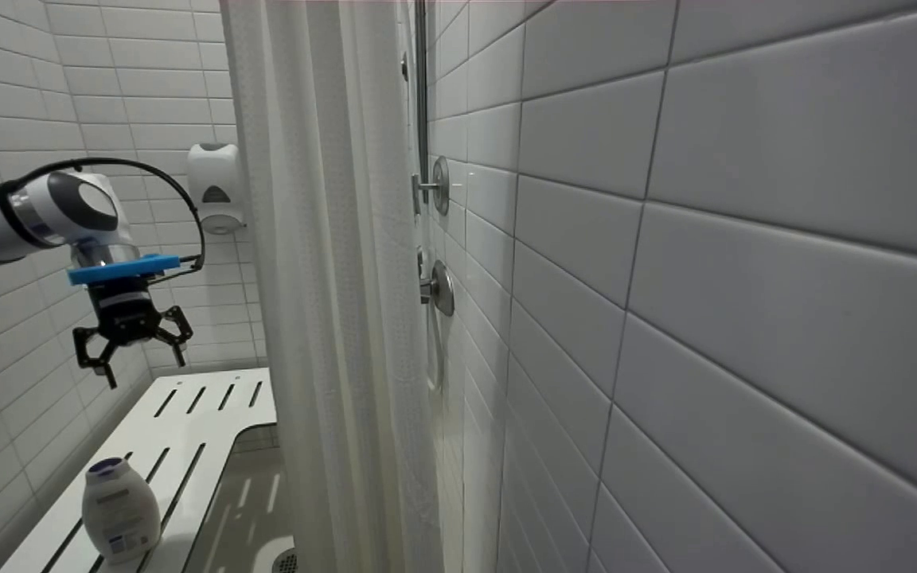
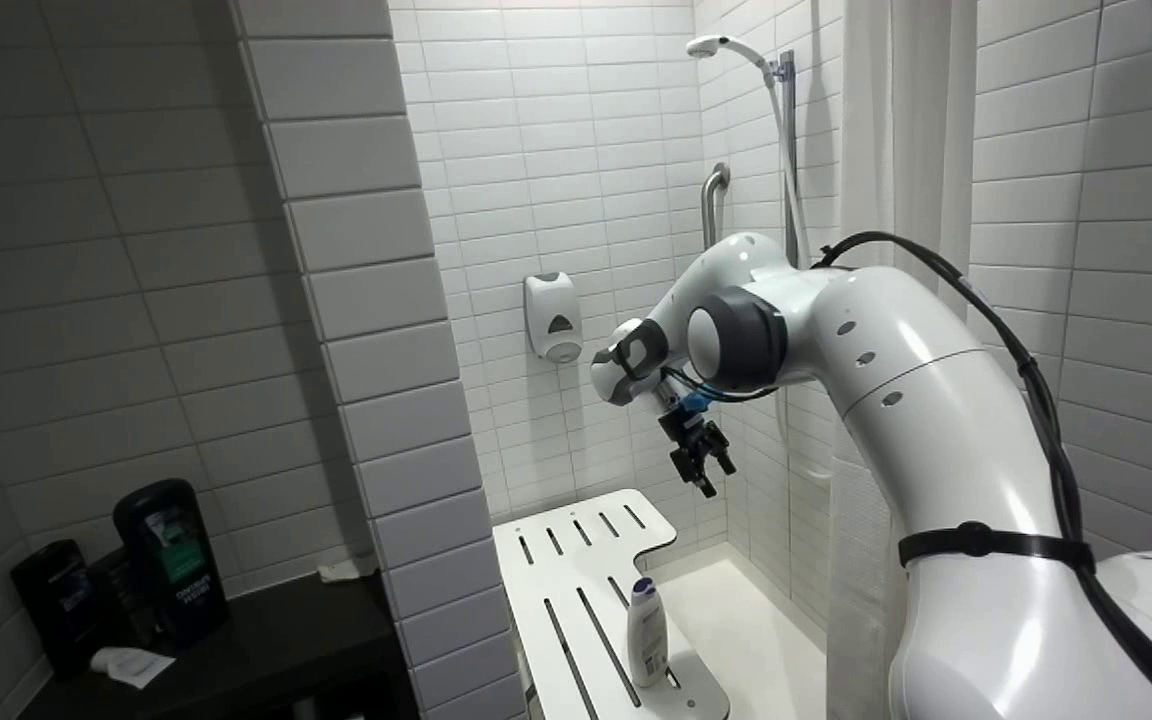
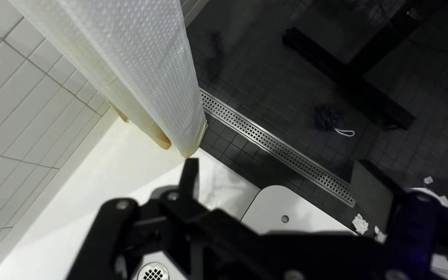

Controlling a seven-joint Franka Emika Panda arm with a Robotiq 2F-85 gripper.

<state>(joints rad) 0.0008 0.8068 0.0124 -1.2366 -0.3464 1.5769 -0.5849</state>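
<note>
Wht tile walls (image 2: pixel 556 150); slotted bench (image 2: pixel 576 572); shwr curtain (image 1: pixel 331 278); dk flr (image 3: pixel 255 85).

So I've got the arm (image 2: pixel 951 440) arched up and over, wrist (image 1: pixel 98 200) bent, gripper (image 1: pixel 147 372) pointing downward at a slight tilt with its jaws spread wide.

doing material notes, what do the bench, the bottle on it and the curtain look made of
Bench: likely rigid plastic or laminate, smooth and white, cleanly slotted. Bottle: probably moulded plastic, smooth, going by its rounded shape. Curtain: seemingly fabric, its matte surface dimpled and softly folded; vinyl is possible.
</note>
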